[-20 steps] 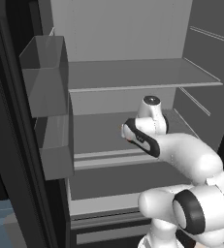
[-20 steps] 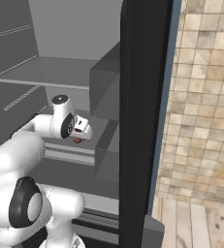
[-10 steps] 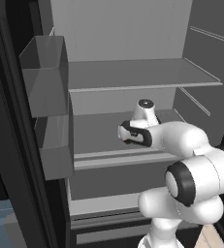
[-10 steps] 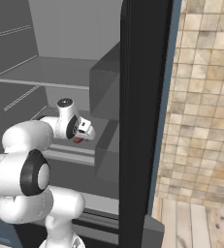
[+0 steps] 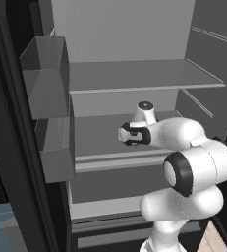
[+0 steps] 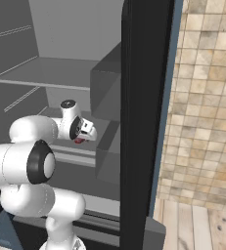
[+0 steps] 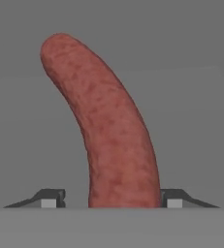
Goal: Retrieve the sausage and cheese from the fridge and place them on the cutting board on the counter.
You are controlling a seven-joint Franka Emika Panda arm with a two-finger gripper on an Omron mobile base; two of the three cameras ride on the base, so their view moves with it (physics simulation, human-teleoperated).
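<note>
The sausage (image 7: 113, 131), reddish-brown and curved, lies on a grey middle shelf (image 5: 98, 130) inside the open fridge (image 5: 134, 29). My gripper (image 7: 111, 201) straddles its near end. The right fingertip (image 7: 174, 199) sits against the sausage, while the left fingertip (image 7: 49, 199) stands a little off it, so the jaws are open around it. From the right, a red bit of the sausage (image 6: 79, 140) shows just under the gripper (image 6: 87, 134). The cheese, the cutting board and the counter are out of view.
Two grey door bins (image 5: 45, 74) (image 5: 56, 150) hang on the left door. An upper shelf (image 5: 139, 76) spans the fridge above my hand. The black right door edge (image 6: 146, 122) stands close beside the arm, with a tiled wall (image 6: 205, 97) beyond.
My hand has stayed at about the same height and reached slightly deeper onto the middle shelf, and the elbow has risen higher. The jaws have narrowed around the sausage.
</note>
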